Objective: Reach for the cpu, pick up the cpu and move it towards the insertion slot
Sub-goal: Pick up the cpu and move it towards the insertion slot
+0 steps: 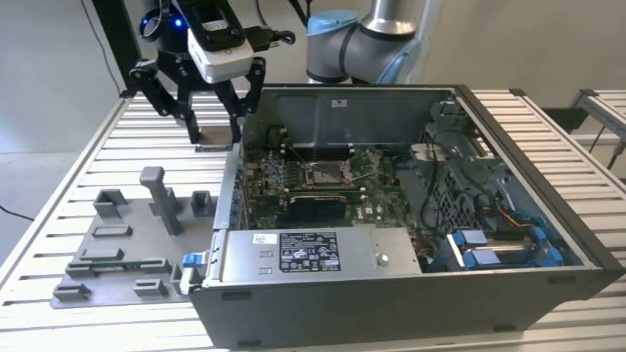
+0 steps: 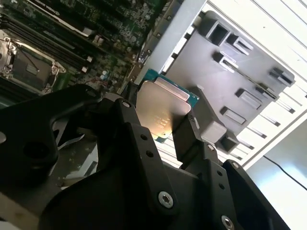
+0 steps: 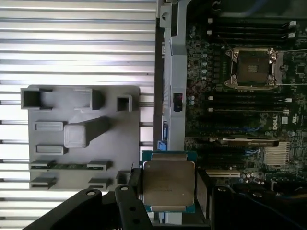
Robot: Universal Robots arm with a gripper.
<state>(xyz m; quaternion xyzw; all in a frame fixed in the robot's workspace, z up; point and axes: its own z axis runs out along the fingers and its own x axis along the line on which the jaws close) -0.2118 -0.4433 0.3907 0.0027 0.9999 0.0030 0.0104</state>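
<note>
I am clenching my black claw [image 3: 169, 191] on the small silvery-grey square cpu [image 3: 168, 183], gripping its two opposite edges, hanging above the slatted metal desk [image 1: 117, 147] just outside the open computer case wall [image 1: 233, 183], while the silver-framed insertion slot [image 1: 328, 173] is lying well apart inside.
</note>
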